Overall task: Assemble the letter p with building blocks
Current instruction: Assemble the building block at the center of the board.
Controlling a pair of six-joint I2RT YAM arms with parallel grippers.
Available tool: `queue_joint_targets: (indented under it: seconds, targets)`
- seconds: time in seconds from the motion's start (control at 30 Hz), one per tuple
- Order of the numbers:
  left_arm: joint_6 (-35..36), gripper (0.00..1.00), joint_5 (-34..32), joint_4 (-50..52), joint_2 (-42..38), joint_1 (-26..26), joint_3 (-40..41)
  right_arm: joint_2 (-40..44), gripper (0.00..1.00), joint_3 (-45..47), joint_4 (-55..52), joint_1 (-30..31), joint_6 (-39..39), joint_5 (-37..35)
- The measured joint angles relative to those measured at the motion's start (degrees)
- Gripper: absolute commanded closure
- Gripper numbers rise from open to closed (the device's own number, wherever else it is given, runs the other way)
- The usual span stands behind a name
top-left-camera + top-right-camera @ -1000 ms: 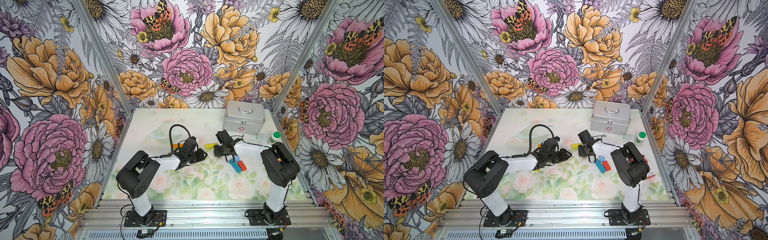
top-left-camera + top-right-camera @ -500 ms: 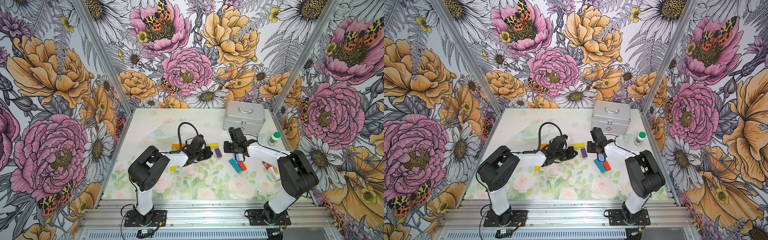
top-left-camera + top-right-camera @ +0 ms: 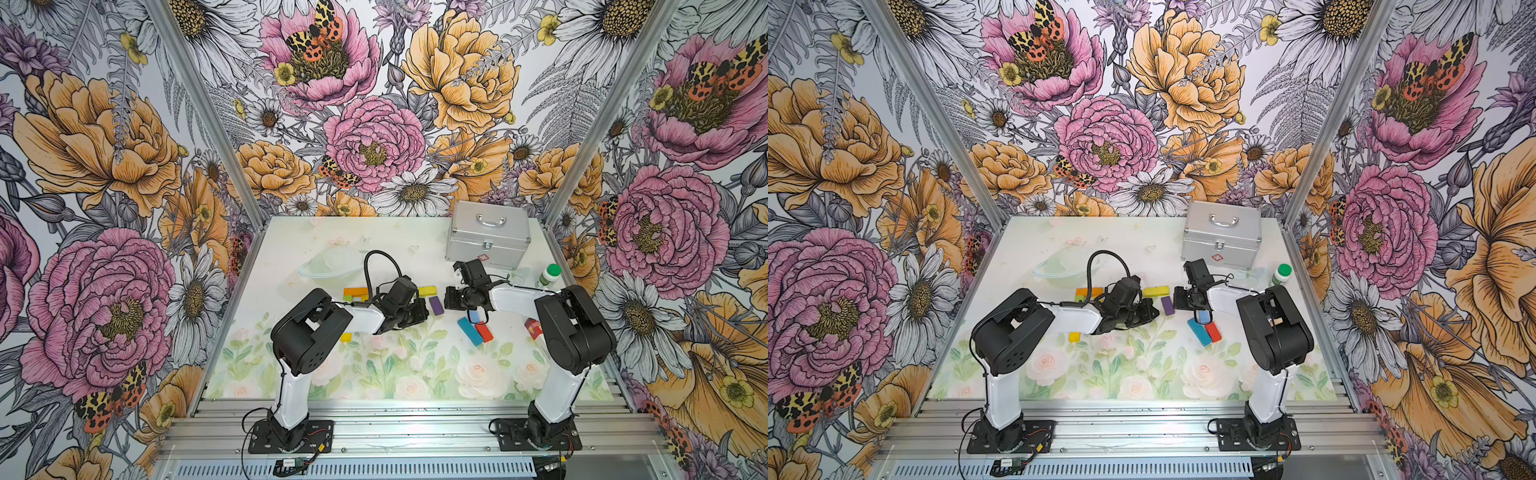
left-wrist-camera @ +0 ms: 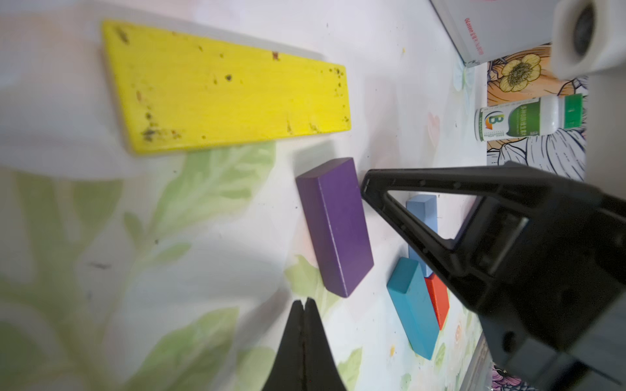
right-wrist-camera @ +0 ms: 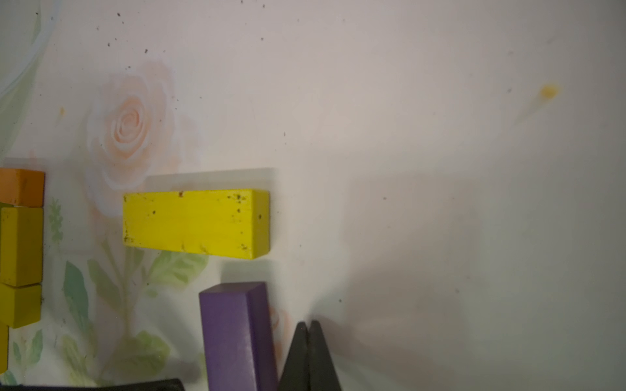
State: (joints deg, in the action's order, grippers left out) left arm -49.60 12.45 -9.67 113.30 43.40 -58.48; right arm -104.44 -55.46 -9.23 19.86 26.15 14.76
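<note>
**Left gripper** [image 4: 304, 306]: fingers pressed together, holding nothing. The tips are low over the table [image 4: 84, 237], near one short end of the purple block [image 4: 335, 226] but apart from it.

**Right gripper** [image 5: 309, 326]: fingers pressed together, holding nothing. The tips sit just beside the long side of the purple block; whether they touch it cannot be told.

**Purple block** [image 3: 435, 306]: flat on the table between the two grippers. In both top views the left gripper is at its 8 o'clock and the right gripper at its 3 o'clock.

**Yellow block** [image 3: 427, 290]: flat, at 11 o'clock of the purple block, close but not touching.

**Orange block** [image 3: 355, 291]: at 9 o'clock of the yellow block, well apart, touching yellow-green blocks [image 5: 22, 245] beside it.

**Light blue block** [image 4: 421, 210], **blue block** [image 4: 411, 308], **red block** [image 4: 438, 301]: clustered together at 4 o'clock of the purple block.

**Bottle** [image 3: 549, 275] and **metal case** [image 3: 488, 239]: at the far right of the table, at 1 to 2 o'clock of the blocks.
</note>
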Motion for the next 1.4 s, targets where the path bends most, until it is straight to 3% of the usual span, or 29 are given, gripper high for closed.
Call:
queue_joint_targets:
  seconds: [1.4]
  targets:
    - [-0.24,1.00,-0.07,0.48,4.46,-1.57,-5.62,-0.98,1.00,1.77,5.31,-0.31,1.44,5.68]
